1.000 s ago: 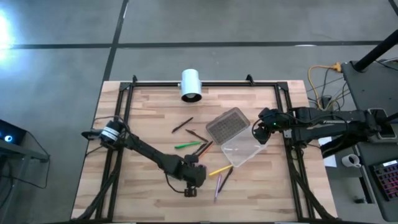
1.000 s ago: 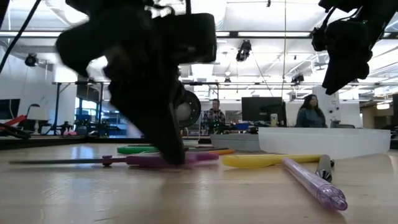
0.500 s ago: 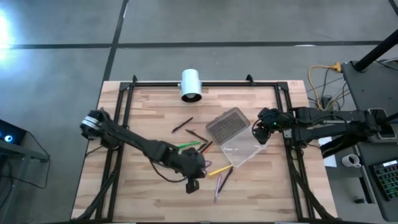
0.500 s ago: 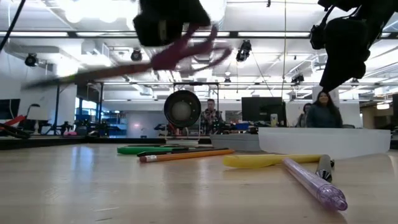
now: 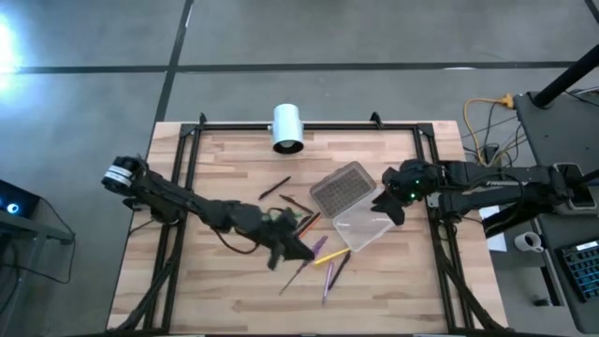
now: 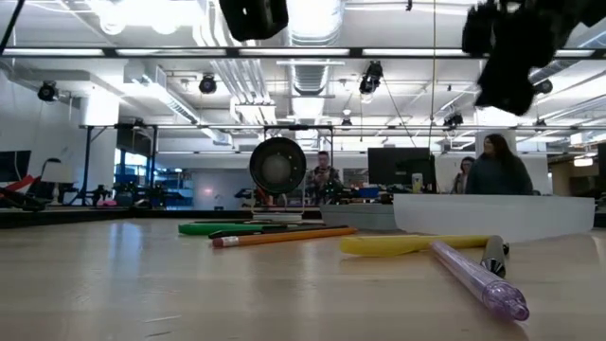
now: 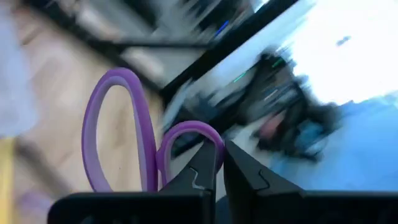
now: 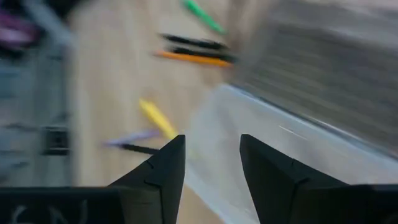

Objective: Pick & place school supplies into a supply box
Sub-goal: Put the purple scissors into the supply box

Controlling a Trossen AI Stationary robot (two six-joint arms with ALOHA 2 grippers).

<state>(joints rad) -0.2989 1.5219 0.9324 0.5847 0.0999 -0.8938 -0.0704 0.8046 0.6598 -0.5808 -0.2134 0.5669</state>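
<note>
My left gripper (image 5: 298,246) is in the air above the table's middle, shut on the purple-handled scissors (image 5: 316,247). Its thin blades (image 5: 295,276) point toward the near edge. The left wrist view shows both purple loops (image 7: 118,137) beside the fingers. My right gripper (image 5: 391,201) is open above the clear supply box (image 5: 360,227); the box's grey textured lid (image 5: 342,187) lies open on the table. Green (image 5: 281,218), orange (image 5: 305,225), brown (image 5: 274,187), yellow (image 5: 329,256) and purple (image 5: 327,279) pencils lie flat on the wood. My left gripper pinches the rim of the scissors' smaller handle loop (image 7: 186,132) between its two fingers (image 7: 208,163). The scissors are lifted clear of the table, and the larger loop (image 7: 109,118) stands free beside the fingers. The low view does not show them.
A white cylinder (image 5: 287,126) lies at the far edge. A black frame (image 5: 426,150) runs around the table. Bare wood lies at the near left (image 5: 187,281). People (image 6: 492,170) stand in the room beyond the table.
My left gripper has lifted the scissors off the table and carried them up, toward the far side and the right, nearer the box. The scissors, flat on the wood a second ago, now hang in the air. My right gripper has shifted slightly above the box.
</note>
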